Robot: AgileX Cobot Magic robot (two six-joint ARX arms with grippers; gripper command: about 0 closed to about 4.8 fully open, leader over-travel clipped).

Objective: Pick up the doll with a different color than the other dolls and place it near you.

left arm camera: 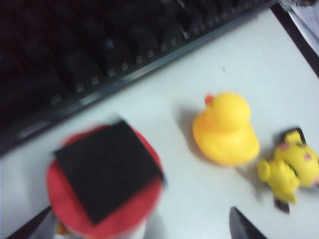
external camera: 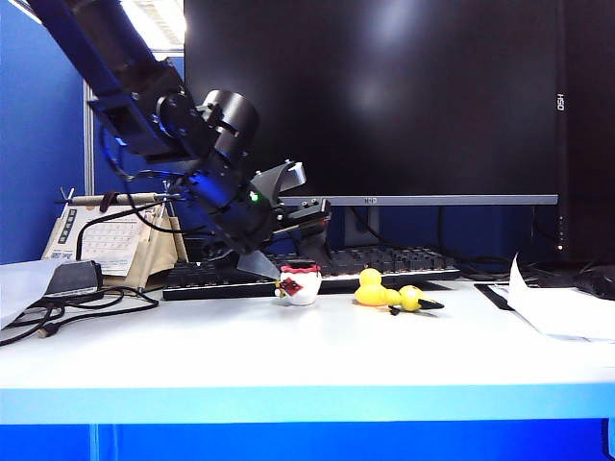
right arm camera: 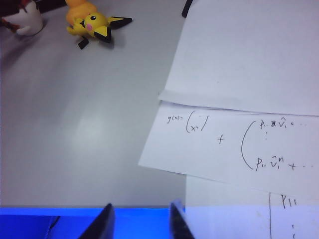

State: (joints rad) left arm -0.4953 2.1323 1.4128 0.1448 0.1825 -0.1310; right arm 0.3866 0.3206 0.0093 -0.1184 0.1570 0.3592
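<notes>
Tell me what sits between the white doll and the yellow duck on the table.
Nothing: the left wrist view shows bare white table between the white doll and the yellow duck. The open left gripper straddles the doll.

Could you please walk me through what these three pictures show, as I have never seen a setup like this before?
This is a robot with two arms, each ending in a two-finger gripper. One picture comes from a camera facing the table; the other two come from cameras on each wrist. The left gripper hangs open just above the white doll with a red cap, holding nothing. Beside the doll lie a yellow duck and a small yellow figure with dark pointed ears. Behind them is a keyboard. The right gripper sits open over the table edge, near sheets of paper with handwriting.
</notes>
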